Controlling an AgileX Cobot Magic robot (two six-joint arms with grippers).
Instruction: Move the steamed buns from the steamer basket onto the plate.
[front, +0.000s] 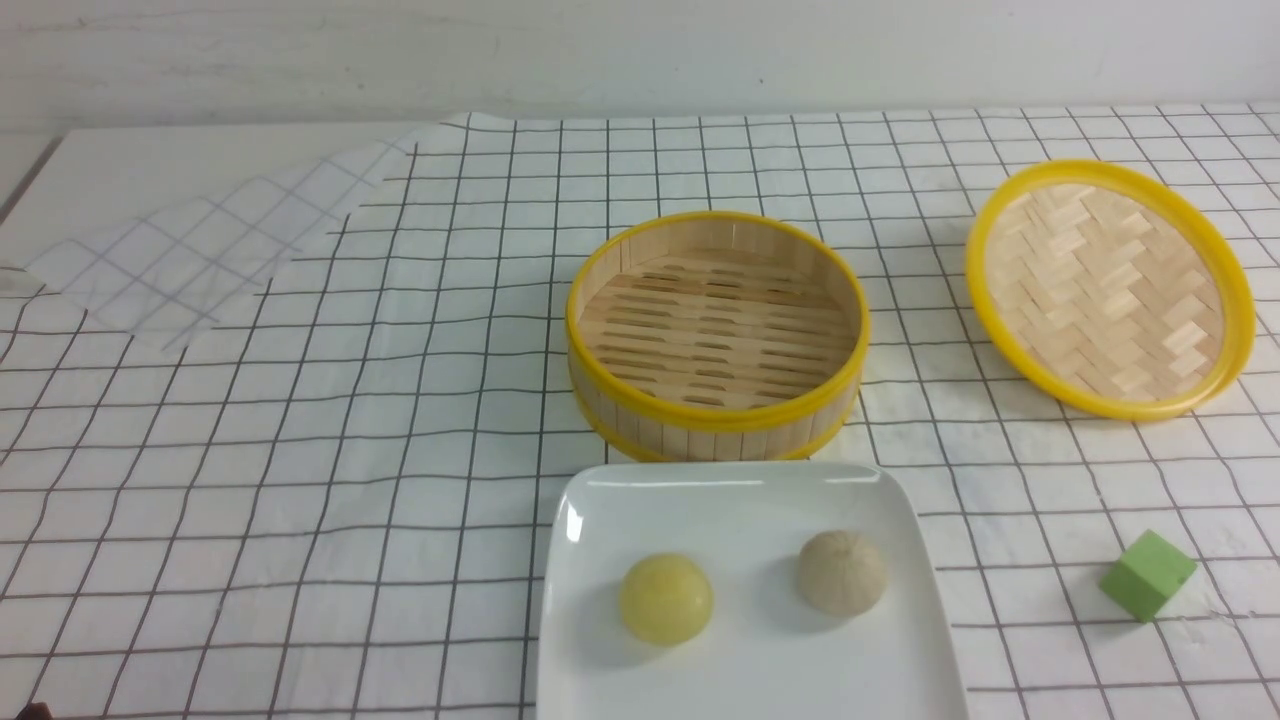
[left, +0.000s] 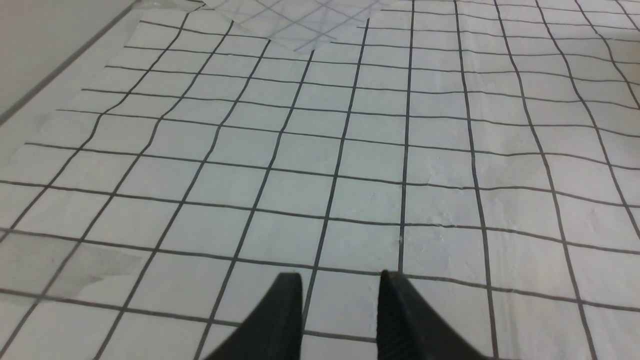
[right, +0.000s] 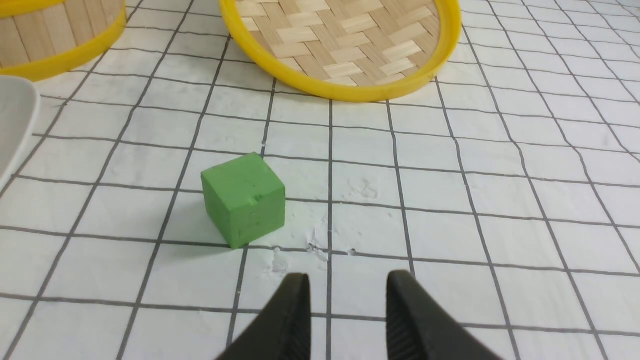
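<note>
Sitting domed: yellow bun (front: 666, 598), pleated bun (front: 842, 571)

A white surface (front: 150, 165) carries a wrinkled black-gridded cloth (front: 300, 430), on which rest the empty steamer basket (front: 716, 420), the plate (front: 590, 600) just in front of it, a woven lid (front: 1108, 286) and 1 green cube (front: 1147, 574).

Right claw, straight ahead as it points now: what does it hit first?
Probably the lid. The right claw is open and empty; the green cube sits off to one side of its line. Depth is unclear.
</note>
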